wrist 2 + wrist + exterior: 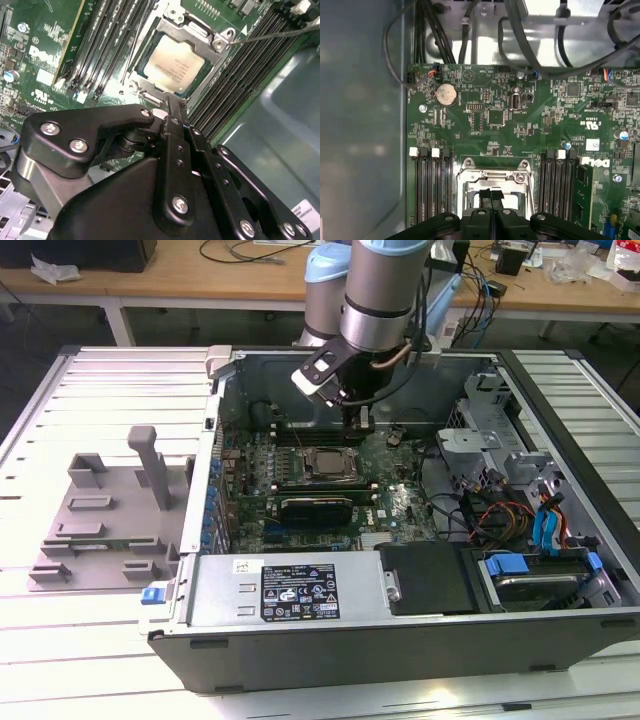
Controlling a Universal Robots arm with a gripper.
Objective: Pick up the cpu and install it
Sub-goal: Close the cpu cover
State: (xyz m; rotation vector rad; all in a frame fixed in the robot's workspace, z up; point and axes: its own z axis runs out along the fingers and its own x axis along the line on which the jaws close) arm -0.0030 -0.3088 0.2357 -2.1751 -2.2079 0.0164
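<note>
One arm, one opened-up PC case [400,652], and the cpu [326,466] was sitting flat in its socket frame [325,451] on the green motherboard [402,506], pale metal top facing straight up. In the second wrist view the cpu [172,67] lay inside the metal frame [218,43] with its edges squared up to the frame's sides, and rows of black memory slots [110,45] ran along both flanks. It looked pretty much square to me, so I honestly couldn't pick a long axis; its sides just ran parallel and crosswise to those slots. The gripper [169,103] was empty, with its two black fingers pressed together into one narrow tip, right beside the edge of the cpu, over the frame's rim. Whether that tip was actually touching the frame, I couldn't tell. In the first wrist view the closed-up gripper [491,194] sat over the socket frame [492,173], with slots [432,185] on each side and a round coin battery [446,93] further up the board [470,136]. From the exterior view the gripper [356,418] hung at the far side of the socket, a long black card [316,508] lay just on the near side of the cpu, and a grey plastic tray [100,515] with upright posts sat outside the case, well off to the exterior view's left.
</note>
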